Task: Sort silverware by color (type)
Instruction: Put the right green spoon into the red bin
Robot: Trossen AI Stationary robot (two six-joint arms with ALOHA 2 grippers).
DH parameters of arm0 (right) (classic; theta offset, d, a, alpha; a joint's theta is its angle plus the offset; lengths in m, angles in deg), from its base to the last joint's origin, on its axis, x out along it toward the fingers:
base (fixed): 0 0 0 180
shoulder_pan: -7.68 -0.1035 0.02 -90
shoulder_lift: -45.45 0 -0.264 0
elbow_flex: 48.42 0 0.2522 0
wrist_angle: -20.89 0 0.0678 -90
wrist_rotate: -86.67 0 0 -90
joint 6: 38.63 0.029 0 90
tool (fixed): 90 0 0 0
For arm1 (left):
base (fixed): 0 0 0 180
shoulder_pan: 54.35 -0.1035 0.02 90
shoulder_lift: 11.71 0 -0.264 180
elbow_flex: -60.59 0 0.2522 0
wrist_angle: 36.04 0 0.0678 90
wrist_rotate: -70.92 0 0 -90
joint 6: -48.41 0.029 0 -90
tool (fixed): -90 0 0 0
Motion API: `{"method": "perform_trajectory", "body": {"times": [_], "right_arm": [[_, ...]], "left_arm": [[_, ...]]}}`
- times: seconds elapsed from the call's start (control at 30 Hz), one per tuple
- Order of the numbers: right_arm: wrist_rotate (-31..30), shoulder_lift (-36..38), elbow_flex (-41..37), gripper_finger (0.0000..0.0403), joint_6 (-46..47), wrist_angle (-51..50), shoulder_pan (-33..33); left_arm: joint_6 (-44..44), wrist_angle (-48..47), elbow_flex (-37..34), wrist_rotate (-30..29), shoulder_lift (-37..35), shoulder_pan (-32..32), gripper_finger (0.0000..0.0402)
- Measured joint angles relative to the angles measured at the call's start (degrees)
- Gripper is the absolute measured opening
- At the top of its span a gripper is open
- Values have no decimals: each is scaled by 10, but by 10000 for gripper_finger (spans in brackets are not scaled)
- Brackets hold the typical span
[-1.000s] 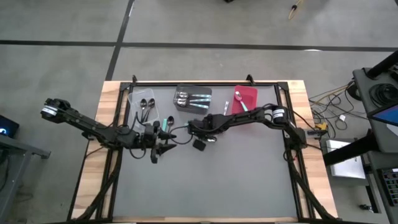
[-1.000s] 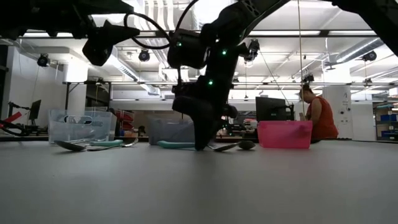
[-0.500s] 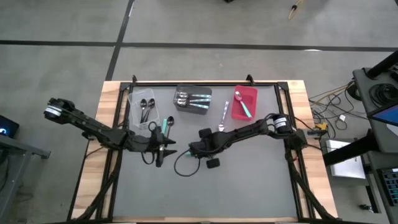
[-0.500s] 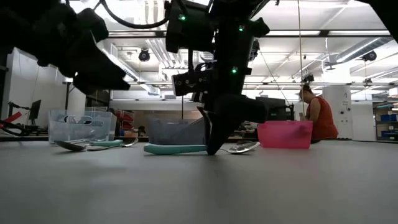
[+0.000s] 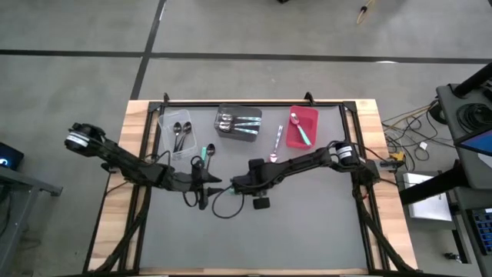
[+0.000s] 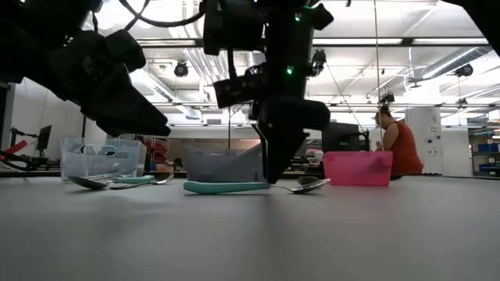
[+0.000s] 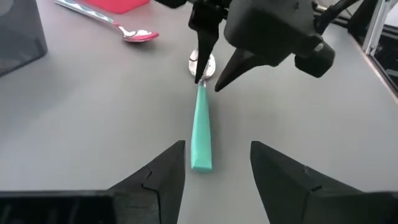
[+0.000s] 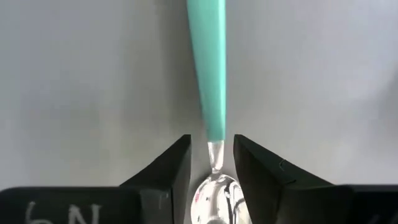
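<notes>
So the bench (image 5: pixel 307 231) has a dark grey mat on top with light wood showing down both sides. Along the far edge there are three bins in a row: a clear bin (image 5: pixel 175 127) at the left, a dark grey bin (image 5: pixel 239 112) in the middle, and a red bin (image 5: pixel 311 117) at the right. Way back in the room a person in a red top (image 6: pixel 400 150) is at a desk with a monitor (image 6: pixel 341 137). Cables (image 5: pixel 407 131) trail over the concrete floor (image 5: pixel 77 92) off to the right.
</notes>
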Motion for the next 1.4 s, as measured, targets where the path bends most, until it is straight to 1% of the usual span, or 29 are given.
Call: {"method": "perform_trajectory", "body": {"times": [0.1, 0.2, 0.27, 0.37, 0.5, 0.67, 0.8, 0.97, 1.07, 1.2, 1.3, 1.4], "right_arm": [[-9, 0, 15, 116, 17, -2, 0], [-52, 0, 26, 113, 59, 12, 0], [-67, 0, 26, 107, 96, 51, 0], [-68, -2, 23, 97, 138, 119, 0], [-96, -8, 19, 76, 202, 203, -1], [-98, -33, 19, 47, 230, 265, -3], [-98, -59, 18, 26, 252, 274, -13], [-83, -53, 18, 10, 248, 239, -37], [-28, -43, 18, 9, 244, 198, -47], [43, -35, 18, 9, 252, 93, -62], [58, -32, 20, 9, 260, -3, -78], [61, -28, 19, 9, 291, -83, -88]], "left_arm": [[0, -7, 0, 0, -5, 3, 159], [11, -30, 0, -1, -32, 7, 159], [19, -42, 0, -4, -55, 8, 159], [33, -52, 0, -5, -93, 9, 159], [59, -81, 0, -6, -142, 9, 159], [70, -165, 0, -53, -218, 9, 159], [69, -196, 0, -72, -265, 9, 159], [71, -197, 0, -76, -285, 9, 159], [80, -200, 0, -78, -285, 9, 159], [80, -201, 0, -79, -278, 9, 159], [85, -200, 0, -79, -272, 9, 159], [85, -199, 0, -80, -266, 9, 159]]}}
